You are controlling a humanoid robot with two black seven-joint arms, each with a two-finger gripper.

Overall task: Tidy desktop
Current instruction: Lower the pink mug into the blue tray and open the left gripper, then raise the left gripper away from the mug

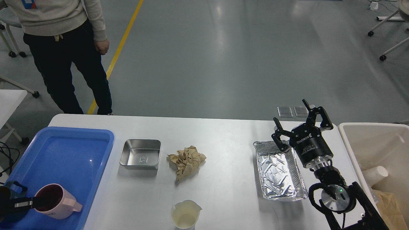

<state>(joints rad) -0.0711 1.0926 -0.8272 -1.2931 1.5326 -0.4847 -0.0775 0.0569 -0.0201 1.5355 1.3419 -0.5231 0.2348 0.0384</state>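
Observation:
The white desktop (223, 134) carries a square steel tray (140, 154), a crumpled brown paper (187, 160), a white paper cup (184, 215) near the front edge and a foil tray (279, 171) on the right. At the bottom left my left gripper (30, 202) is shut on the rim of a pink mug (57, 201) over the blue tray (64, 159), one finger inside the mug. A dark mug (9, 190) stands just to the left of it. My right gripper (298, 123) hangs open above the foil tray's far end, holding nothing.
A beige bin (354, 143) stands off the table's right end and holds a white cup (375, 175) and brown paper (389, 204). A person (64, 48) stands beyond the table's far left corner. Wheeled chair legs (383, 48) are at the far right.

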